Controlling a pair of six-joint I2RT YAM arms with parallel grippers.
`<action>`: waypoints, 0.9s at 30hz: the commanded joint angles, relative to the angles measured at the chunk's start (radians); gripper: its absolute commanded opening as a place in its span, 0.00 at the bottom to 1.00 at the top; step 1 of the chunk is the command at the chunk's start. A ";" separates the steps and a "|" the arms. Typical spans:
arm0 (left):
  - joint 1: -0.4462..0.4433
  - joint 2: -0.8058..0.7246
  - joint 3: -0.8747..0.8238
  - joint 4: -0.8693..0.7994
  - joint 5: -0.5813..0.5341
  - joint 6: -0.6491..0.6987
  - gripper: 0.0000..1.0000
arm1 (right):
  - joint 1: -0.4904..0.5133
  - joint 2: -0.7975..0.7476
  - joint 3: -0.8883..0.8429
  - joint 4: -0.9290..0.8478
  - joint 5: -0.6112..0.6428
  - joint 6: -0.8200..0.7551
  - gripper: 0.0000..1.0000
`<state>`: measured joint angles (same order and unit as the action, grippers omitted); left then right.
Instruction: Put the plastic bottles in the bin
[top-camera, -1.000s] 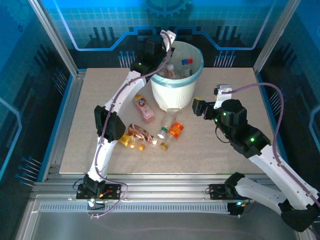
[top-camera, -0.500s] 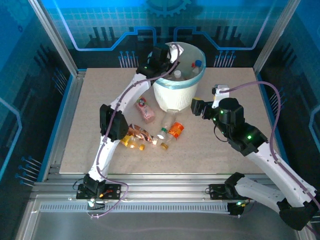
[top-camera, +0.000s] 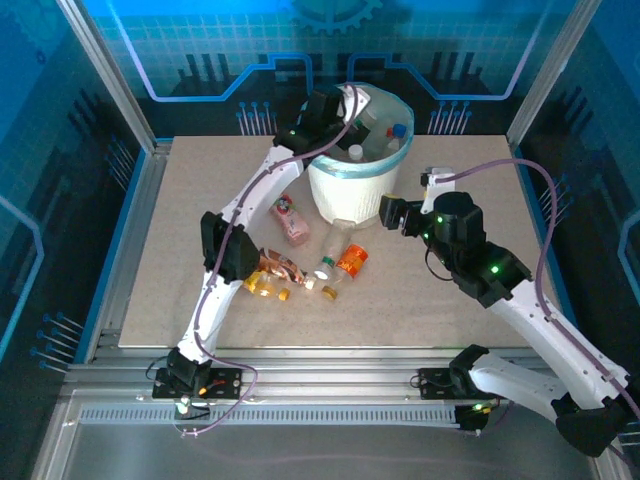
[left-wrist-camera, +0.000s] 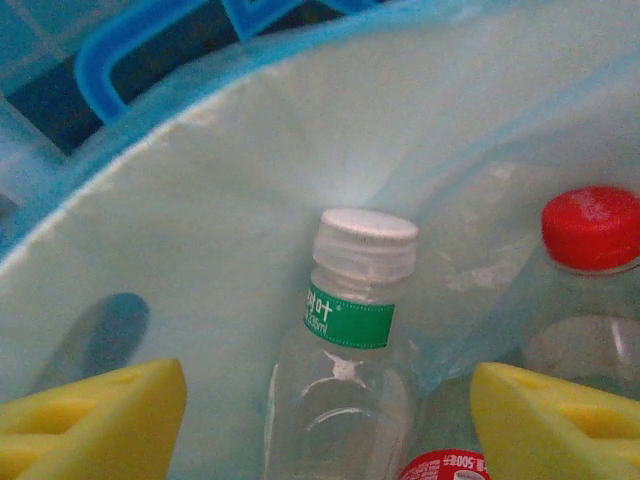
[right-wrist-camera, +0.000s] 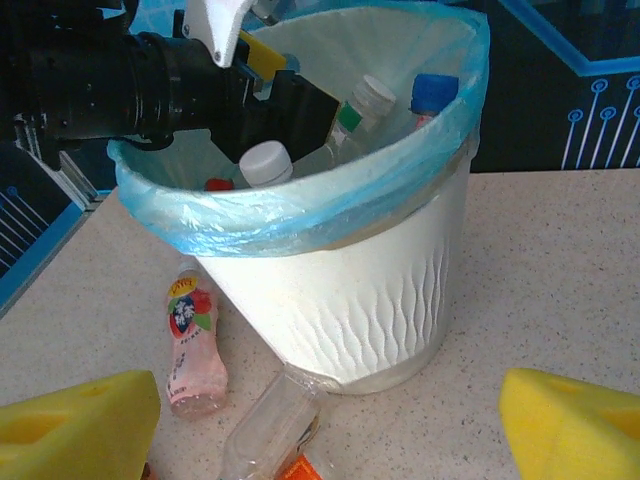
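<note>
The bin (top-camera: 356, 188), white with a light blue liner, stands at the table's back middle and holds several plastic bottles. My left gripper (top-camera: 345, 106) hangs over its left rim, open. Below its yellow pads (left-wrist-camera: 110, 410) a clear bottle with a green label and white cap (left-wrist-camera: 350, 340) leans on the liner, free of both pads, beside a red-capped bottle (left-wrist-camera: 592, 228). My right gripper (top-camera: 388, 213) is open and empty just right of the bin, facing it (right-wrist-camera: 360, 290). On the table lie a pink bottle (right-wrist-camera: 190, 345), a clear one (right-wrist-camera: 270, 430) and an orange one (top-camera: 351, 261).
More bottles lie in a cluster in front of the bin: a clear white-capped one (top-camera: 325, 270) and brownish and orange ones (top-camera: 272, 272) beside the left arm's elbow. The table's right half and near strip are bare. Metal frame posts edge the table.
My left gripper swung over the bin's rim and opened, letting go of the clear bottle, which now rests in the bin. The right arm crept slightly left.
</note>
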<state>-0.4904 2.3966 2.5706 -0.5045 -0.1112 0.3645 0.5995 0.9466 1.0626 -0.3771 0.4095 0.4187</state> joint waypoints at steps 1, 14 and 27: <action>-0.005 -0.115 0.043 0.006 0.031 -0.065 0.77 | -0.015 -0.002 0.045 -0.009 -0.005 0.026 0.88; -0.012 -0.414 -0.036 -0.168 0.092 -0.311 0.77 | 0.050 0.181 0.313 -0.335 -0.216 -0.176 0.81; -0.006 -0.993 -0.833 -0.382 0.043 -0.523 0.76 | 0.425 0.376 0.290 -0.196 -0.236 -0.224 0.72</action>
<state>-0.5034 1.4929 1.8668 -0.8074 -0.0288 -0.0807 0.9642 1.2888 1.3815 -0.6403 0.1757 0.1467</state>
